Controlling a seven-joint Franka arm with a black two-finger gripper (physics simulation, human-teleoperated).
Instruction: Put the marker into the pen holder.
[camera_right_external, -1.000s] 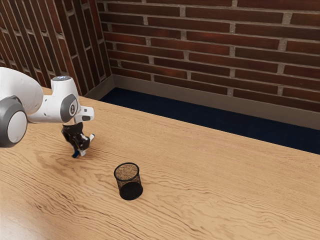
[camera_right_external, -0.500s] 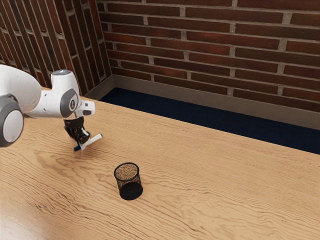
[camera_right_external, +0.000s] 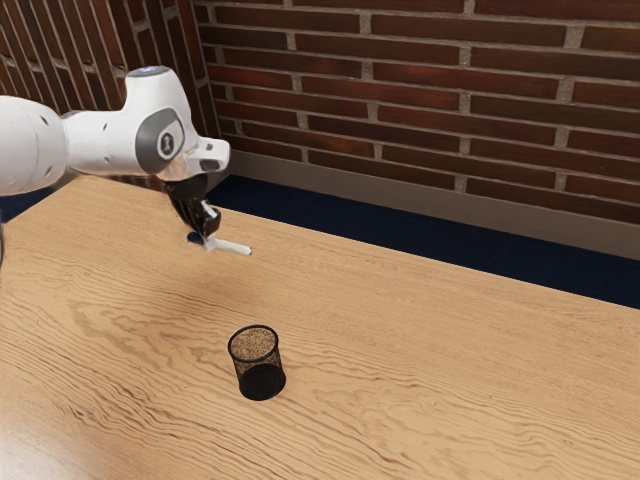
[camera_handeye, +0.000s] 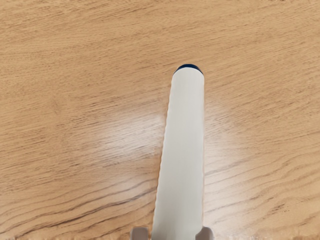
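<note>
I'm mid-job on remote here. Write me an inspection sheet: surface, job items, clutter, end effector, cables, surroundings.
Surface: light wood-grain table, glare patches in the wrist view; damage, nothing seen.
Marker: white with a dark blue end, held in the air above the table, lying crosswise rather than upright, not in the pen holder.
Pen holder: black mesh, round, standing upright on the table.
Clutter: nothing seen.
End effector: black, closed on the marker, with one finger on each side of it.
Cables: nothing seen.
Surroundings: red-brown brick wall, grey skirting, dark blue floor beyond the table.
</note>
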